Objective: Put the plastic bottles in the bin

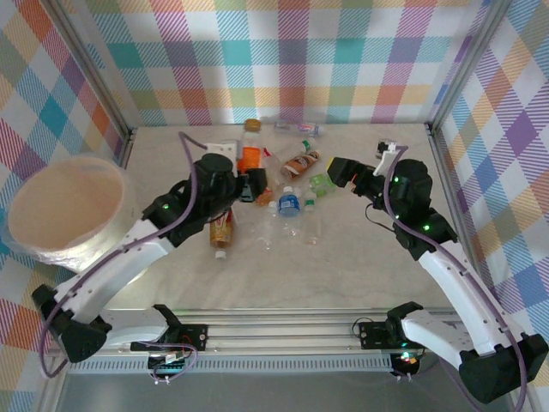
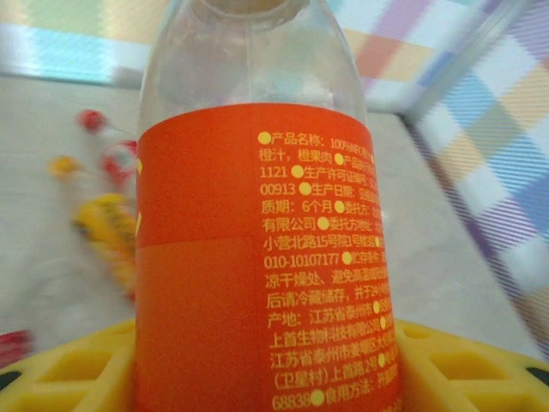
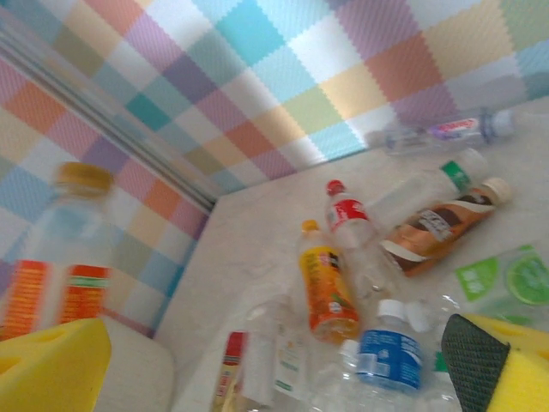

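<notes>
Crowding the gripped orange-label bottle (image 1: 250, 157): loose bottles (image 1: 289, 204) nearby.

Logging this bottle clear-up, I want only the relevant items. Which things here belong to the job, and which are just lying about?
Job:
- orange-label bottle, gripped by the left pincer
- blue-label bottle
- brown-label bottle
- green-label bottle
- bin

Just there:
- checked walls
- metal rail

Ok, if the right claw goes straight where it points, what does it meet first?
Probably a checked wall, ahead of the right claw; the loose bottles lie below its path. Depth is unclear.
</notes>
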Controlling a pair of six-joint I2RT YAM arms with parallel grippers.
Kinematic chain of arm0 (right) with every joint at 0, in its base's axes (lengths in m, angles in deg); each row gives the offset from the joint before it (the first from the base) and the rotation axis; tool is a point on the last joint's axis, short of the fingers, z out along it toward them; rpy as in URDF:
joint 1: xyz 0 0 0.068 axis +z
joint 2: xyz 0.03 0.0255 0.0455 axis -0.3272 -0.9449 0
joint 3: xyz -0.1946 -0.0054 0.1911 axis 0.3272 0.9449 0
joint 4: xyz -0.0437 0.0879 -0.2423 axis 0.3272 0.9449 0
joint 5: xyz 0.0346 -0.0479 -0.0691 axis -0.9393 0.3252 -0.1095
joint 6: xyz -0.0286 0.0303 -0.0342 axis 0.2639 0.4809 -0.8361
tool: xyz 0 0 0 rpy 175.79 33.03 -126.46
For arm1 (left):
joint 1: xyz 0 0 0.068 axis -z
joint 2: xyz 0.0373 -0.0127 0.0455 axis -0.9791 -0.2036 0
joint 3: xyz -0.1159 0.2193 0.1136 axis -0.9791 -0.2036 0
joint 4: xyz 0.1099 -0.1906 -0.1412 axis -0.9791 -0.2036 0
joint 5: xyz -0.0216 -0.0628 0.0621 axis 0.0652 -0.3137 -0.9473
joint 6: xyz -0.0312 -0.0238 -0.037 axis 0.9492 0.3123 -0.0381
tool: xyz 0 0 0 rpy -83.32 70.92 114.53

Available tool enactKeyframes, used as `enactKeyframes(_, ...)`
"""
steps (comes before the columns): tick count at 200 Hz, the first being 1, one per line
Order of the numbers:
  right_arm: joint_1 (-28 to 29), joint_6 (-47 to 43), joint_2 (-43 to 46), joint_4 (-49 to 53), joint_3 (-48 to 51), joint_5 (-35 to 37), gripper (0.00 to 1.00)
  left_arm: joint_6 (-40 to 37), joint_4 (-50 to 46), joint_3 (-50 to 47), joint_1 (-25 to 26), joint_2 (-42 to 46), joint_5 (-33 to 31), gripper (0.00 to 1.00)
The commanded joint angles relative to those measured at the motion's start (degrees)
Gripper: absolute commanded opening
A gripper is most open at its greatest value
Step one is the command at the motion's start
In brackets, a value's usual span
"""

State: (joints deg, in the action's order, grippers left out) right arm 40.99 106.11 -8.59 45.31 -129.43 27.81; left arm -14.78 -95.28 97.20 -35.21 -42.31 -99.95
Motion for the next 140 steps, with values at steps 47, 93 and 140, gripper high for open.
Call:
enactKeyframes(47,0.3,-2.5,0.6,1.0,2.2,7.9,1.00,1.1,-32.6,13.0,-1.3,9.3,-41.4,0.42)
enactKeyframes(93,0.3,-2.8,-0.4,1.2,1.9,8.4,1.00,6.5,-53.4,20.4,-12.9,5.4,-54.3,0.42)
enactKeyframes(140,0.3,-3.6,-0.5,2.2,1.8,8.3,1.00,-2.6,-50.1,13.3,-33.9,7.6,-46.4,0.42)
